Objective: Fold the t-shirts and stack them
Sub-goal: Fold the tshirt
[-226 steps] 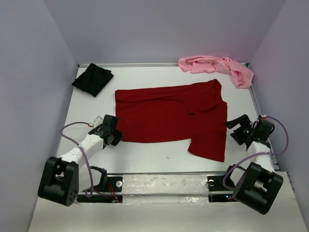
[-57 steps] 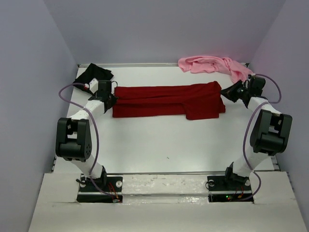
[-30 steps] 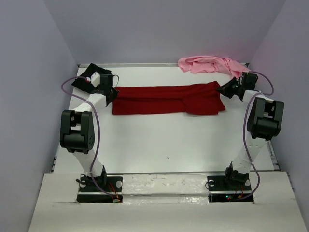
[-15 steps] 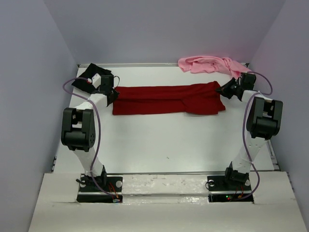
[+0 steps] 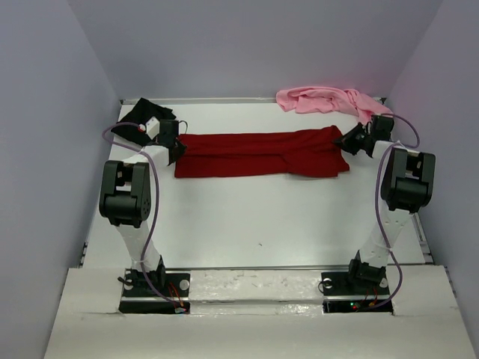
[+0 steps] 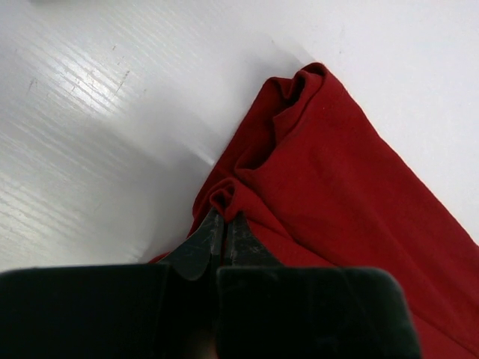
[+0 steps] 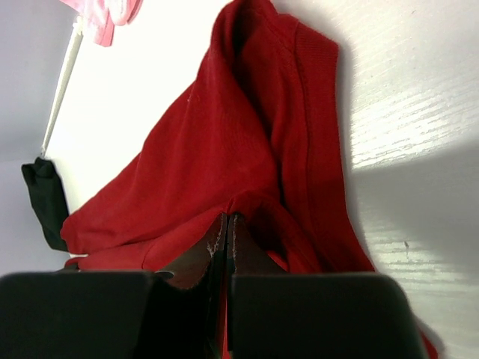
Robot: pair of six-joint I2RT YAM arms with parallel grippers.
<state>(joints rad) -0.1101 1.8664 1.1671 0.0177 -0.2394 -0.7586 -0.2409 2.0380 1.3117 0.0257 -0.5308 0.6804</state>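
Red cloth, folded into a long band: the dark red shirt (image 5: 262,153) lies across the far half of the table (image 5: 262,224). The left gripper (image 5: 178,149) and right gripper (image 5: 343,141) are each pinched shut on one end of it.

The lengthwise fold looks laid. Next move is probably to let go, then fold end over end.

The black shirt (image 5: 138,114) sits at the far-left corner and the pink shirt (image 5: 329,99) at the far-right, the black one folded, the pink one rumpled.

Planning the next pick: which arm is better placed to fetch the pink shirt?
Likely right: the right tool, shut on the red shirt, sits near the pink shirt; the left tool is far across.
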